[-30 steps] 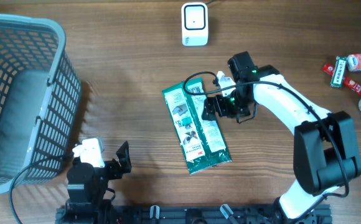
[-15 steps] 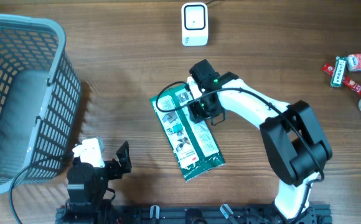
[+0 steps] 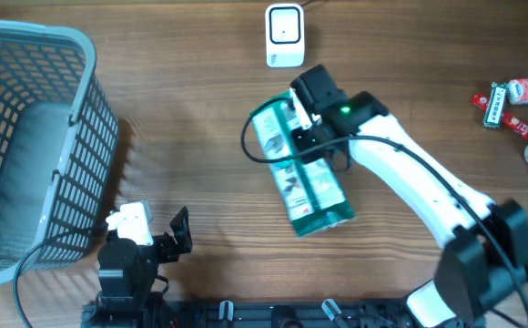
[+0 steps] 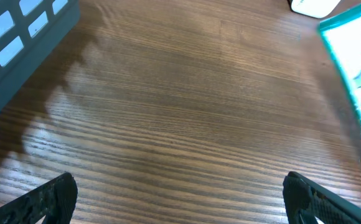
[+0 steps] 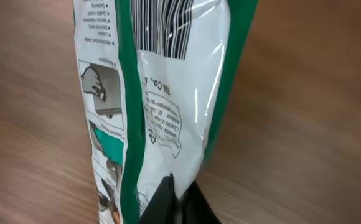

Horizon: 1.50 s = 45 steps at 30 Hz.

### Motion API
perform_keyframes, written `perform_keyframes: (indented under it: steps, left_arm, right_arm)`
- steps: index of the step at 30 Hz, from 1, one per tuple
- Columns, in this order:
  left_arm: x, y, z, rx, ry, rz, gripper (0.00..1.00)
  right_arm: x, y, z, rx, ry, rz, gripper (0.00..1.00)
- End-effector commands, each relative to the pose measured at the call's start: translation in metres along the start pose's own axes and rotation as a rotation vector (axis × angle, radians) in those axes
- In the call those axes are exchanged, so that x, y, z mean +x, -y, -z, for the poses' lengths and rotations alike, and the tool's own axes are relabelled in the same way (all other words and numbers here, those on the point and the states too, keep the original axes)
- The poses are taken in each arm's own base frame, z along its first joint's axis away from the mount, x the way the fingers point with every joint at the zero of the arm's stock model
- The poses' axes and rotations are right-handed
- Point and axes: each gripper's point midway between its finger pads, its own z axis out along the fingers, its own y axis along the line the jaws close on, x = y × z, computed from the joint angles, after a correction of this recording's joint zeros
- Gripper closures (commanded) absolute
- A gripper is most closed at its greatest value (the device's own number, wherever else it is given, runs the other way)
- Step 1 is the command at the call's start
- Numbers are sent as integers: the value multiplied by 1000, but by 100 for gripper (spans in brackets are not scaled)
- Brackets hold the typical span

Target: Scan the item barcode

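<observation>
Right gripper [image 5: 177,198] clamps the green-and-white pouch [image 3: 311,178] by one edge, near the scanner [image 3: 284,35]; left gripper [image 4: 179,194] stands apart. Risk — slick film may slip, or the barcode [image 5: 163,28] may face away.

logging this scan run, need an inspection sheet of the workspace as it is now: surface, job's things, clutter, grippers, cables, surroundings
surface: wooden table, no spills or marks seen
job's things: green and white packet held at one edge, its barcode visible from the right wrist; white scanner at the far edge
clutter: grey basket on the left; small packs at the right edge
grippers: right gripper shut on the packet; left gripper open over bare wood
cables: wrist cable loops beside the packet; base cable runs by the basket
surroundings: nothing seen
</observation>
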Motion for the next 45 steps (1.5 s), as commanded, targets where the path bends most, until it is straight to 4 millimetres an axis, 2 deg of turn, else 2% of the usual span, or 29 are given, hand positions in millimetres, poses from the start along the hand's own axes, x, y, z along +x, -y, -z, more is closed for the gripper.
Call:
perform_keyframes:
  steps: [1,2,4,6,8,10,13,15,16,18,20,21,22,24,26,27,29,31,34,38,41,42,43,45]
  left_arm:
    - [-1,0,0,2,8,-10,0]
    - [-1,0,0,2,8,-10,0]
    - [-1,0,0,2,8,-10,0]
    - [-1,0,0,2,8,-10,0]
    - [-1,0,0,2,8,-10,0]
    - [-1,0,0,2,8,-10,0]
    - [-1,0,0,2,8,-10,0]
    - [-1,0,0,2,8,-10,0]
    - [-1,0,0,2,8,-10,0]
    - [-1,0,0,2,8,-10,0]
    - [-1,0,0,2,8,-10,0]
    - [-1,0,0,2,8,-10,0]
    - [-1,0,0,2,8,-10,0]
    - [-1,0,0,2,8,-10,0]
    - [-1,0,0,2,8,-10,0]
    - [-1,0,0,2,8,-10,0]
    - [-1,0,0,2,8,-10,0]
    - [-1,0,0,2,8,-10,0]
    - [-1,0,0,2,8,-10,0]
    - [-1,0,0,2,8,-10,0]
    - [-1,0,0,2,8,-10,0]
    - [-1,0,0,2,8,-10,0]
    - [-1,0,0,2,8,-10,0]
    - [-1,0,0,2,8,-10,0]
  right_arm:
    - [-7,65,45,393,91,-9,96]
    - [-6,74,56,463,104,-4,96]
    - [-8,74,70,522,132,34,96]
    - [-10,66,79,604,160,80,95]
    - [-12,45,86,669,190,163,96]
    - [-10,15,78,645,190,251,96]
    - [4,-45,49,578,151,417,96]
    - [19,-70,25,605,99,521,96]
    - [23,-70,18,650,78,545,96]
    - [33,-64,8,732,41,538,96]
    - [35,-47,12,783,8,514,96]
    - [33,-35,18,833,9,496,96]
    - [26,-9,34,953,26,454,96]
    - [19,16,51,1069,44,420,96]
    - [13,39,59,1139,28,407,96]
    - [12,52,59,1155,8,382,96]
    - [10,54,46,1097,2,335,96]
    - [7,39,24,977,-5,341,96]
    - [10,2,-17,784,-13,352,96]
    - [40,-49,-55,627,-102,457,96]
    - [73,-114,-76,310,-185,505,96]
    - [82,-132,-79,217,-202,495,90]
    - [86,-143,-81,154,-212,473,57]
    - [80,-136,-79,156,-202,365,25]
